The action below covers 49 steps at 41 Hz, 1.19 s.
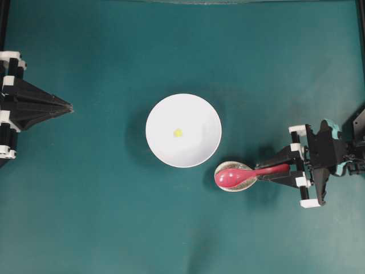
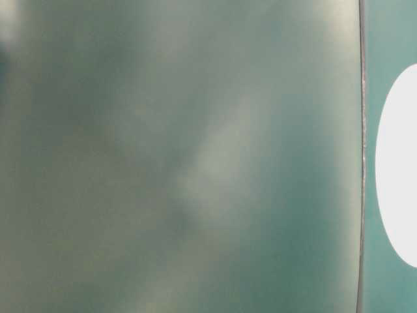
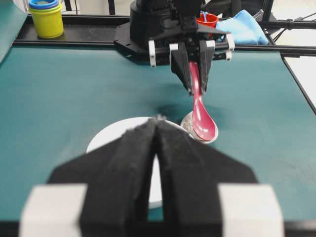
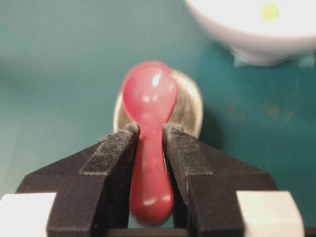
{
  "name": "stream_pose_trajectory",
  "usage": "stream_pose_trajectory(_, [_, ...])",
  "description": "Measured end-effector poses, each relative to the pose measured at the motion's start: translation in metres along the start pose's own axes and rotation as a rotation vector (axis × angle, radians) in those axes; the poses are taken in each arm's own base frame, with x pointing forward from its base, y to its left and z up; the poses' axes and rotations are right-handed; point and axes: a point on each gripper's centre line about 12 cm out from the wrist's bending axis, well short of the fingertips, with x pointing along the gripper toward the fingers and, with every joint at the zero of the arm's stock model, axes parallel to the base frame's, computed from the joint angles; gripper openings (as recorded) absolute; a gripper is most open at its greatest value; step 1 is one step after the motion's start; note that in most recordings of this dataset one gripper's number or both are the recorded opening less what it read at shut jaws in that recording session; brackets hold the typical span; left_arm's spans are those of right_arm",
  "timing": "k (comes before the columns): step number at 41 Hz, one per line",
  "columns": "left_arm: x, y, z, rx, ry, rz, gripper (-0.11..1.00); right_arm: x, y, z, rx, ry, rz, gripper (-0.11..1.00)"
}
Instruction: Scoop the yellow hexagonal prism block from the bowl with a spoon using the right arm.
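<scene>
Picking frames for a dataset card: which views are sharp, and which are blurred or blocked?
Overhead: sharp, evenly lit, bowl slightly glary. Table-level: nearly all blurred grey-green haze. Left wrist: background sharp, near jaws soft. Right wrist: spoon slightly soft, bowl and yellow block blurred.

A glossy pink-red spoon (image 1: 239, 174), plain white bowl (image 1: 199, 145), yellow block (image 1: 178, 132), speckled grey-white spoon rest (image 4: 190, 106), teal table (image 1: 102, 217).

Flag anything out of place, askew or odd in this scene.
Only the table-level view is odd: a blurred grey-green surface fills it, leaving a sliver of bowl. Otherwise the block sits in the bowl, and the right gripper holds the spoon over its rest.
</scene>
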Motion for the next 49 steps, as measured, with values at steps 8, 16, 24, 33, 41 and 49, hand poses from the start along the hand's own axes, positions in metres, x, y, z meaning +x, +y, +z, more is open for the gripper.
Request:
stream_pose_trajectory(8, [0.0,0.0,0.0,-0.002,0.0,0.0,0.01,0.001,-0.001,0.028,-0.042,-0.019,0.0,0.27])
stream_pose_trajectory(16, [0.0,0.0,0.0,-0.002,0.002,0.0,0.01,0.001,0.0,0.048,-0.07,0.003,0.01,0.27])
stream_pose_trajectory(24, [0.0,0.0,0.0,0.0,0.0,0.0,0.01,-0.001,0.0,0.052,-0.068,0.035,0.019,0.27])
stream_pose_trajectory(33, [0.0,0.0,0.0,0.0,0.002,0.0,0.01,-0.001,0.001,0.052,-0.068,0.041,0.021,0.27])
stream_pose_trajectory(41, [0.0,0.0,0.0,0.0,0.0,0.0,0.01,-0.001,0.001,0.048,-0.067,0.068,0.025,0.27])
stream_pose_trajectory(49, [0.0,0.0,0.0,-0.002,0.002,0.0,0.01,0.001,0.002,0.044,-0.061,0.106,0.03,0.27])
